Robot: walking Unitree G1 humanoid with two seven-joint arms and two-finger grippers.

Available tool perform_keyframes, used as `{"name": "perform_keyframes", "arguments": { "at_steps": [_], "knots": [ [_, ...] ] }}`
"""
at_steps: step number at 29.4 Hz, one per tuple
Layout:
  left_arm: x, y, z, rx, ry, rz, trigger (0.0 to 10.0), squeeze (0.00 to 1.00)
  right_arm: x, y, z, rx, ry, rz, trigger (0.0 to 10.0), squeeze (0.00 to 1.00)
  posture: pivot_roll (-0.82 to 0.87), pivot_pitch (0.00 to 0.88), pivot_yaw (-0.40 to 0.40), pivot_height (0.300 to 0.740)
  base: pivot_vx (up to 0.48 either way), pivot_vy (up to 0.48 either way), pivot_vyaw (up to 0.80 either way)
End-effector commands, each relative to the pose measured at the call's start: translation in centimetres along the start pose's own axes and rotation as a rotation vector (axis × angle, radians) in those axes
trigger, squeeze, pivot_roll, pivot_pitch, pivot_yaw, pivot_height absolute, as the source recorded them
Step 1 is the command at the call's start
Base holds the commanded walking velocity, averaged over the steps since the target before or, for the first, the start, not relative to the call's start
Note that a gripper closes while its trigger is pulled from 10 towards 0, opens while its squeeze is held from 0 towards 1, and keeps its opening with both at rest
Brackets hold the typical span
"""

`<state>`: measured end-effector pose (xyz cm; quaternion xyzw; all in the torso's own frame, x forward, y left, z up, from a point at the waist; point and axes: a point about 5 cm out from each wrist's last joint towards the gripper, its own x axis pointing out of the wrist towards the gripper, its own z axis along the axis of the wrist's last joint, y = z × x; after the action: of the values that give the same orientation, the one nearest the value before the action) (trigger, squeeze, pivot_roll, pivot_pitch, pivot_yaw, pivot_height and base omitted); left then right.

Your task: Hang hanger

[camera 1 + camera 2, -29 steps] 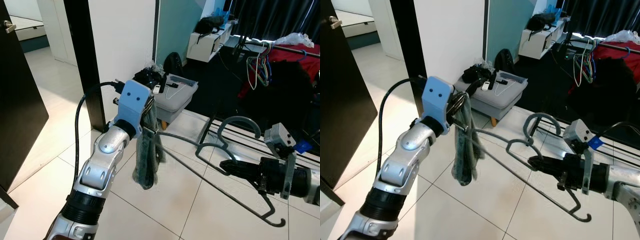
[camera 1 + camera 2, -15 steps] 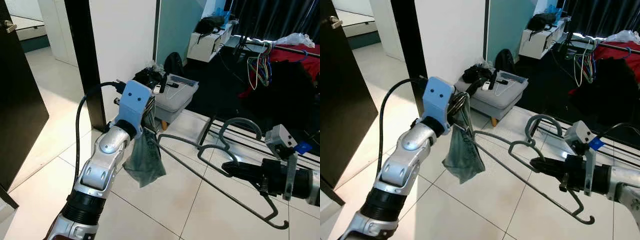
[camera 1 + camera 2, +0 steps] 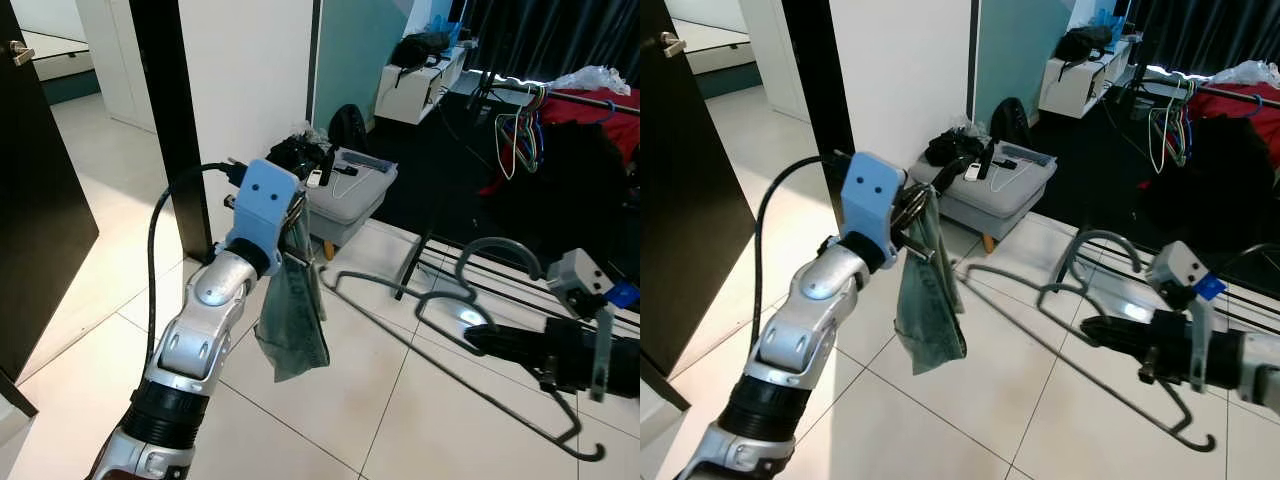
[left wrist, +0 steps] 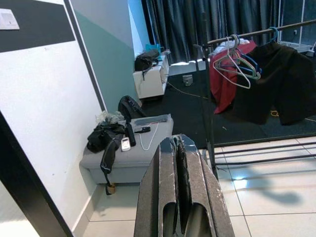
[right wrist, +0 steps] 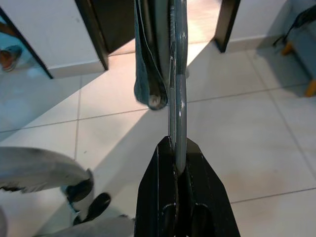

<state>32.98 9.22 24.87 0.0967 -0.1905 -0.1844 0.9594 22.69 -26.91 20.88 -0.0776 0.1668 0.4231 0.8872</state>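
Grey hanger (image 3: 440,330) clamped in right pincer (image 3: 478,340), cloth (image 3: 292,320) pinched shut in left pincer (image 3: 296,232). Rail (image 3: 560,92) far beyond; hanging not started.

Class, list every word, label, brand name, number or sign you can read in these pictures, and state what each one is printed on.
None can be read.
The white plate on the wall's black band: marks too small to read.
The blue tag by the right tool: no legible text.
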Motion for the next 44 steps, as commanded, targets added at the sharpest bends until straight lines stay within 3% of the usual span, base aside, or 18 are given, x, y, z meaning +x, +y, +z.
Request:
{"name": "perform_keyframes", "arguments": {
  "at_steps": [1, 13, 23, 32, 36, 44],
  "knots": [
    [0.1, 0.0, 0.3, 0.021, -0.013, -0.005, 10.0, 0.00, -0.2, 0.2, 0.1, -0.010, 0.000, 0.017, 10.0, 0.00, -0.03, 0.045, -0.050, 0.740, 0.000, 0.000, 0.00],
    [0.2, -0.4, 0.4, 0.015, -0.017, -0.018, 10.0, 0.00, 1.5, 1.2, -1.3, 0.035, 0.002, 0.067, 10.0, 0.00, -0.03, 0.047, -0.047, 0.740, 0.000, 0.000, 0.00],
    [0.2, -0.4, 0.5, 0.013, -0.020, -0.018, 10.0, 0.00, 3.2, 0.6, -0.1, 0.006, -0.101, 0.010, 10.0, 0.00, -0.02, 0.046, -0.049, 0.740, 0.000, 0.000, 0.00],
    [0.2, -0.6, 0.6, 0.010, -0.024, -0.019, 10.0, 0.00, 3.6, 1.0, 0.1, -0.002, -0.092, 0.050, 10.0, 0.00, -0.02, 0.041, -0.058, 0.740, 0.000, 0.000, 0.00],
    [0.2, -0.6, 0.6, 0.010, -0.024, -0.019, 10.0, 0.00, 3.4, 1.3, -0.2, -0.008, -0.058, 0.075, 10.0, 0.00, -0.02, 0.035, -0.060, 0.740, 0.000, 0.000, 0.00],
    [0.2, -0.4, 0.6, 0.012, -0.027, -0.017, 10.0, 0.00, 1.0, 0.7, -0.8, -0.006, 0.032, 0.057, 10.0, 0.00, -0.03, 0.028, -0.055, 0.740, 0.000, 0.000, 0.00]
  ]
}}
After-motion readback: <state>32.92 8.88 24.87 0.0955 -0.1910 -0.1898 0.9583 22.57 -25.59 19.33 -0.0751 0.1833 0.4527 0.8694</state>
